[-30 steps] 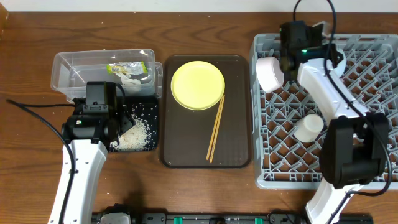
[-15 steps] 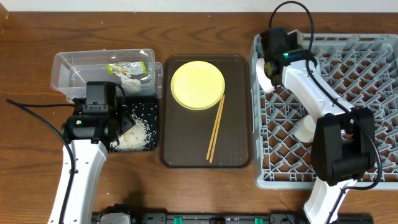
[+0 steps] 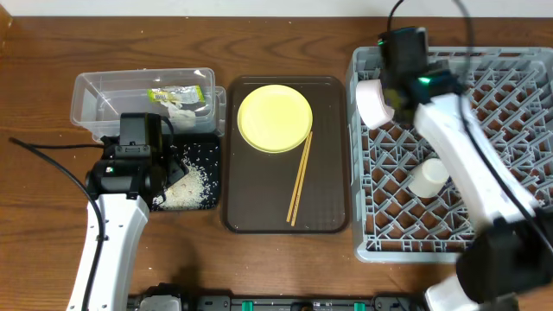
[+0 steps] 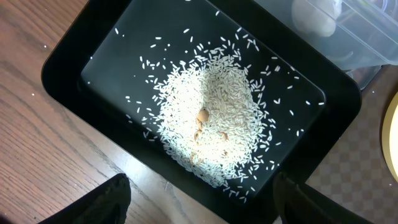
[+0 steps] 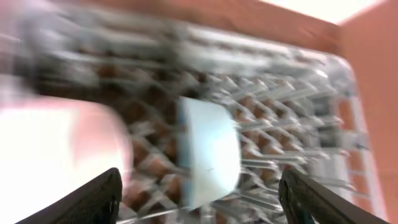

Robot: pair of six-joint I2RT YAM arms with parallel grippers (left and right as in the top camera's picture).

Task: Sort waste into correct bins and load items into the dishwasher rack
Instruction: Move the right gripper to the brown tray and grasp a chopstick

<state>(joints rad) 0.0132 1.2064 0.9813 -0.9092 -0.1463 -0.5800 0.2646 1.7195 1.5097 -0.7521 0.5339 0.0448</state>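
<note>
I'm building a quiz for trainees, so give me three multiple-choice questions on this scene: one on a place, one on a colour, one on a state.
1. Where do the thin wooden chopsticks lie? A in the grey plastic rack; B on the brown rectangular serving tray; C in the clear plastic tub.
2. What colour is the round plate? A yellow; B red; C black.
3. How is the left gripper above the shallow black tray of white rice? A fully shut; B open, empty; C shut on the chopsticks.
Answers: B, they lie on the tray's floor; A, it shows plain yellow; B, its fingers stand apart with nothing between.
</note>
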